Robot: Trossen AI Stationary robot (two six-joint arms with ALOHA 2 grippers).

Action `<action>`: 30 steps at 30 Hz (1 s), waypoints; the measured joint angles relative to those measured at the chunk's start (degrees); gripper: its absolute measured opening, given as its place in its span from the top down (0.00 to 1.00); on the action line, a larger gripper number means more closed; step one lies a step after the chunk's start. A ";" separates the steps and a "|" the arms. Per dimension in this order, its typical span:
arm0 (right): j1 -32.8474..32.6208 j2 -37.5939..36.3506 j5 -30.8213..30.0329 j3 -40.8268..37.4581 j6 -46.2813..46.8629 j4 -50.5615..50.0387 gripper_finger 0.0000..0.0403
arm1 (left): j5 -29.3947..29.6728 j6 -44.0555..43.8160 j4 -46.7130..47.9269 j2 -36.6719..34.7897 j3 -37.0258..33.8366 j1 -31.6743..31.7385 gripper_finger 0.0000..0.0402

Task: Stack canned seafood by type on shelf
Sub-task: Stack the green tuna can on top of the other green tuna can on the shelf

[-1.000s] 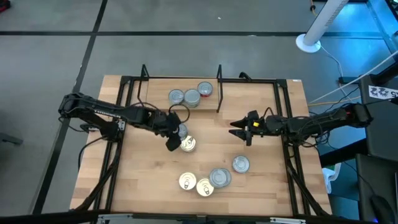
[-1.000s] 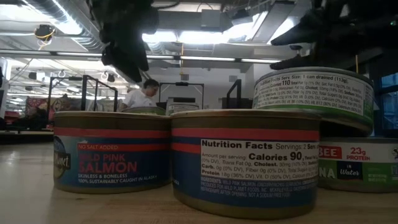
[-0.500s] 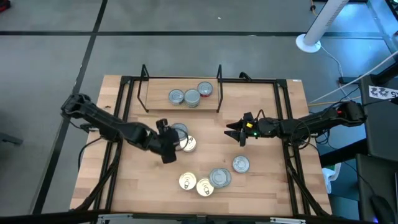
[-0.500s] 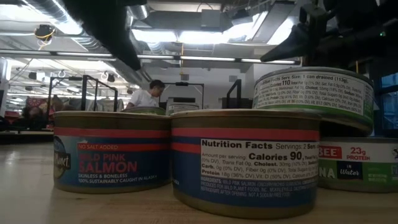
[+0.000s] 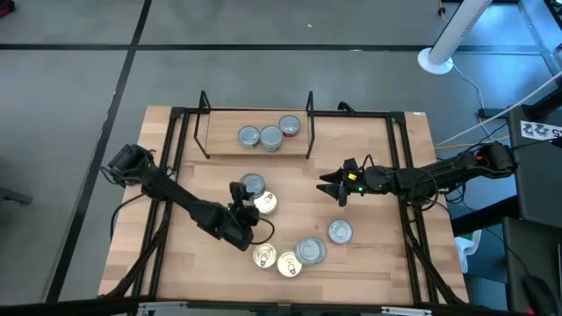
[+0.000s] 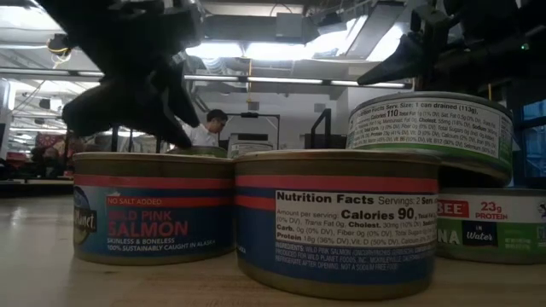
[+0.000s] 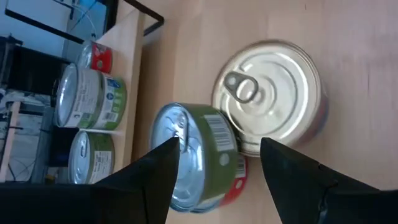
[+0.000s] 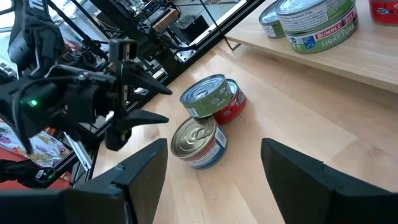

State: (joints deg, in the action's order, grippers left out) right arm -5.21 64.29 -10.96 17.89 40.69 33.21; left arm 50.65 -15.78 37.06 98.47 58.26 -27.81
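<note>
Facing apparently stacked cans (image 7: pixel 205 155), left gripper (image 5: pixel 247 209)

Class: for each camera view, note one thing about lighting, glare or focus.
High view: even light, soft shadows under the arms. Low view: bright ceiling lights backlight the left gripper into a silhouette; the near salmon can is sharp. Left wrist view: glare on the gold lid. Right wrist view: near fingers blurred.

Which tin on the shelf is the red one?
The small red tin at the right end of the shelf; the other two show plain silver lids.
</note>
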 joint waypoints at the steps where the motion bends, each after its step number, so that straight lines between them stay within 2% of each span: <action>1: 0.00 0.00 0.00 0.00 0.00 -0.02 0.36 | -0.01 -0.31 -0.04 0.53 0.00 -0.11 0.45; 14: 0.00 -0.02 0.02 0.02 -0.02 -0.26 0.36 | -0.17 -1.24 3.50 2.43 -0.05 -0.59 0.45; 22: 0.00 -0.02 0.02 0.04 -0.04 -0.30 0.36 | -0.05 -2.14 2.57 2.43 -3.30 -0.59 0.45; 30: 0.00 -0.02 0.00 0.04 -0.07 -0.30 0.36 | 6.21 -2.09 2.54 2.43 -3.58 -0.59 0.45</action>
State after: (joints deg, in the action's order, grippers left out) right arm -5.21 64.27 -10.96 17.93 40.62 32.91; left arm 56.86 -17.87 39.60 100.90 54.68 -28.40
